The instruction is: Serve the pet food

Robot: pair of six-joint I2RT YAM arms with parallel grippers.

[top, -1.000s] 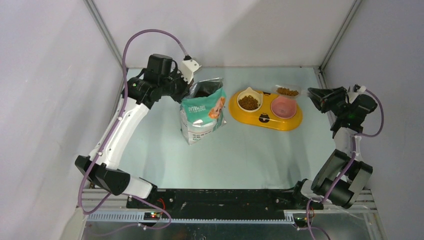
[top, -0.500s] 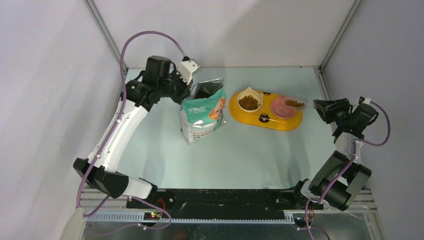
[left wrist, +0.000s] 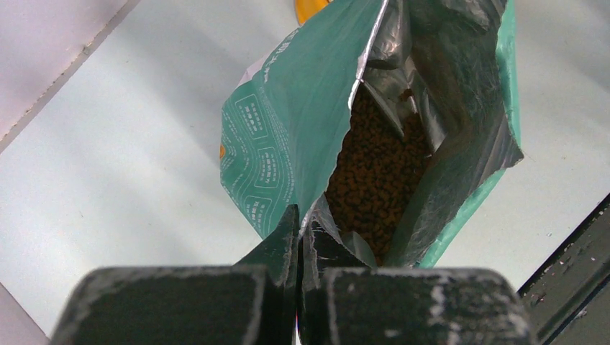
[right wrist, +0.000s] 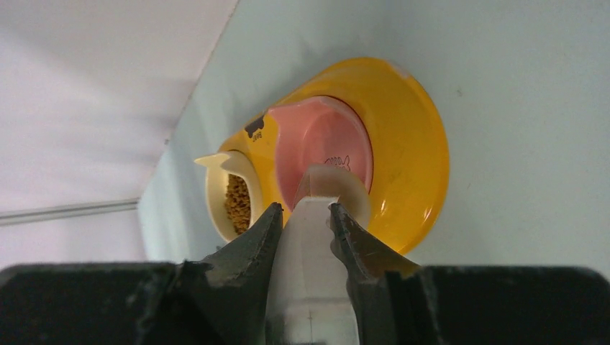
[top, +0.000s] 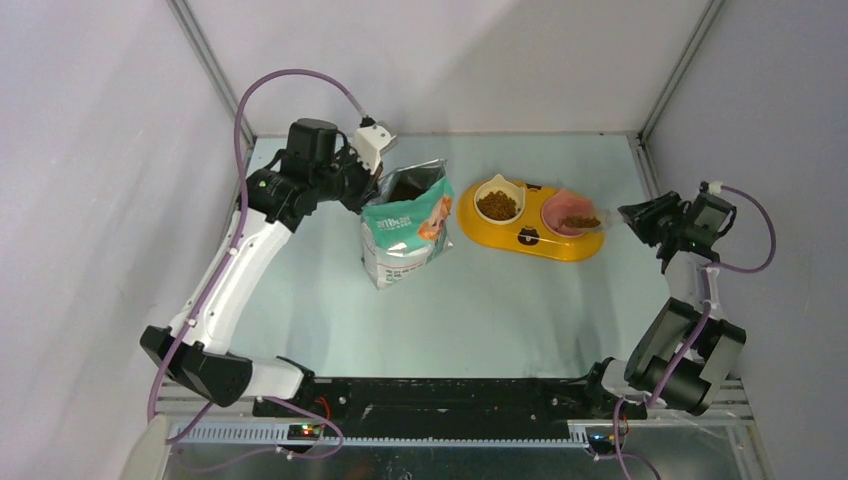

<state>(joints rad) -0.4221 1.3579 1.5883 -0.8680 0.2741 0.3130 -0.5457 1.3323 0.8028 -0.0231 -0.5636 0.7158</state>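
left fingers pinched tight on the rim of the open bag, right fingers clamped on the clear scoop carrying pet food over the pink bowl, more heaped in the cream bowl and bag.

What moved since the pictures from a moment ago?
The right end effector, gripping the clear scoop, carried its pet food from behind the yellow feeder toward the near side, over the pink bowl. Nothing was grabbed or let go. The left end effector kept pinching the bag; the cream bowl stayed filled, the pink bowl empty.
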